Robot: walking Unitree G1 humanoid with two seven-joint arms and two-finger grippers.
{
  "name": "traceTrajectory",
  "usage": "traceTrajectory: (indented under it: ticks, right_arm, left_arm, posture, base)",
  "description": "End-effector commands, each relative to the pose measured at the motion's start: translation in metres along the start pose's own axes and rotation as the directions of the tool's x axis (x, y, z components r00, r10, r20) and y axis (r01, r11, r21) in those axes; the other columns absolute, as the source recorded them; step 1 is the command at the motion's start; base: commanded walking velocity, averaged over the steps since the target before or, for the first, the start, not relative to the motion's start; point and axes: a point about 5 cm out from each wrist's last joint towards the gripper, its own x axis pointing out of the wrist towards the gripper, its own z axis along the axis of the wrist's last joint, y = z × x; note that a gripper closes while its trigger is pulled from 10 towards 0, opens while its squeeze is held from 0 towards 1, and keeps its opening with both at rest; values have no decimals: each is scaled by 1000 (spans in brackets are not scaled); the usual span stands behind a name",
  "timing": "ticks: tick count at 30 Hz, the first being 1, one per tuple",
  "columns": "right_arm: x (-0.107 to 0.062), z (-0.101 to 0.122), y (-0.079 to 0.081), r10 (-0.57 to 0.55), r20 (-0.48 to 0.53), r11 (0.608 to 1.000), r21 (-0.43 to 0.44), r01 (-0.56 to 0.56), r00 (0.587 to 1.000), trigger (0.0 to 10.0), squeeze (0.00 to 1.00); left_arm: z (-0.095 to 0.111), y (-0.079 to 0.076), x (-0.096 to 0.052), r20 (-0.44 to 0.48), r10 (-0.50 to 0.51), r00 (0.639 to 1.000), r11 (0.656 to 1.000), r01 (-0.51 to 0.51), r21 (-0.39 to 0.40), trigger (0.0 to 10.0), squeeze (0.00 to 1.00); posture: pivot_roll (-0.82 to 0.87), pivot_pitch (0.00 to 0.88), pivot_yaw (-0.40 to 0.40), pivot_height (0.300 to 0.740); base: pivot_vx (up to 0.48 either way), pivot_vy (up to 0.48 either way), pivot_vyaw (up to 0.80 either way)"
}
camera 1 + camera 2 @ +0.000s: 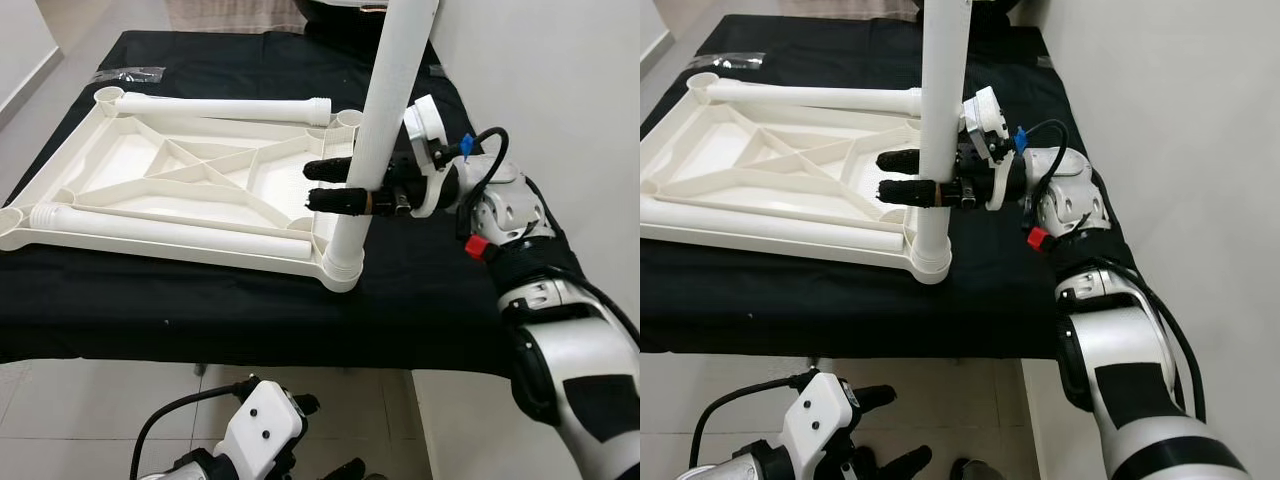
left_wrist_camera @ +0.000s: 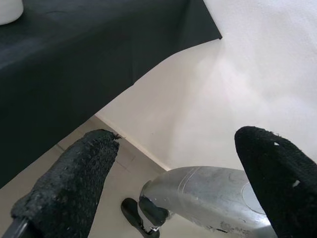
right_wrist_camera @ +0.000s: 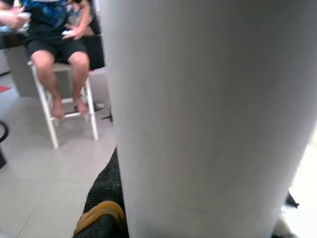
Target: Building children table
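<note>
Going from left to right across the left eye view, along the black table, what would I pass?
White tabletop frame lying upside down → upright white table leg standing in its corner socket → the robot's right end effector, closed on that leg → its silver right arm.

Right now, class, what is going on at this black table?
The robot is putting together a white plastic children's table. The tabletop lies upside down on the black cloth, with two loose legs lying across it. The right gripper holds a third leg upright, its foot in the near corner socket. The left gripper hangs open below the table edge.
</note>
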Motion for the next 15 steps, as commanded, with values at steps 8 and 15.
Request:
traceTrajectory:
  ticks: [8, 15]
  right_arm:
    - [0, -33, 0, -156, -53, 981, 110, 161, 986, 0, 0]
    - [1, -33, 2, -180, -51, 979, 90, 184, 982, 0, 0]
  left_arm:
    - [-5, 0, 2, -15, 4, 1000, 1000, -4, -9, 10000, 0]
    - [-4, 1, 3, -9, 13, 1000, 1000, -13, -11, 10000, 0]
  posture:
    - [144, 213, -67, 740]
    - [143, 211, -70, 740]
  base:
    - [0, 0, 0]
    - [0, 0, 0]
